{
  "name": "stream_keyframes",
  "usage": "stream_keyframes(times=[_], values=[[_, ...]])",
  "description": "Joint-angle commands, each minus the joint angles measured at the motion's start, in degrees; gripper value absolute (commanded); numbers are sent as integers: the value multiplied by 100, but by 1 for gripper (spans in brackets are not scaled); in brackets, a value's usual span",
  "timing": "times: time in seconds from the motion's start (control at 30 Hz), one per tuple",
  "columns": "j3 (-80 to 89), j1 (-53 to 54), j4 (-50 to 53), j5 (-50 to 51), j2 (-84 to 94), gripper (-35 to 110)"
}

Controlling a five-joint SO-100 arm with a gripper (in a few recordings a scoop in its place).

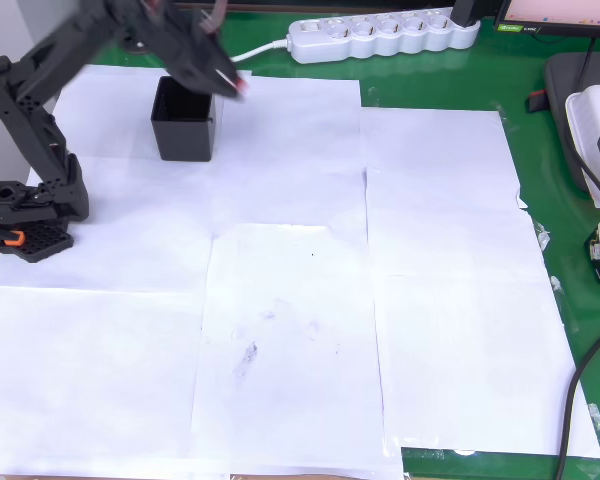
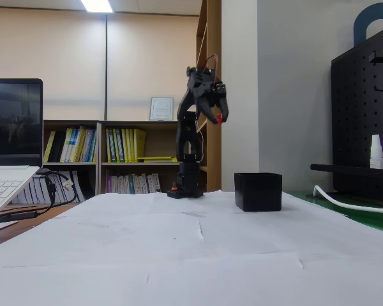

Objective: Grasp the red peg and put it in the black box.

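Observation:
The black arm is raised high, and my gripper (image 1: 234, 84) (image 2: 217, 117) is shut on the red peg (image 1: 243, 90) (image 2: 219, 122), a tiny dark-red bit showing at the fingertips. The black box (image 1: 185, 120) (image 2: 258, 191) stands open-topped on the white paper at the back left of the overhead view. There the fingertips hang in the air just past the box's upper right corner. In the fixed view the peg is well above the box and to its left.
The arm's base (image 1: 30, 215) with an orange clip sits at the left table edge. A white power strip (image 1: 380, 35) lies along the back. White paper sheets (image 1: 300, 300) cover the green table. A laptop (image 2: 9, 146) stands at the left of the fixed view.

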Motion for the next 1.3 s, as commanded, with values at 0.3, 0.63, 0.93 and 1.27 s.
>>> stream_keyframes(times=[0.3,0.63,0.93,1.27], values=[[-1362,-1450,615,773,272,0],[-1978,-2057,272,1556,1274,0],[-1925,-2355,9,2092,2021,0],[-2127,-2118,-281,2030,2443,11]])
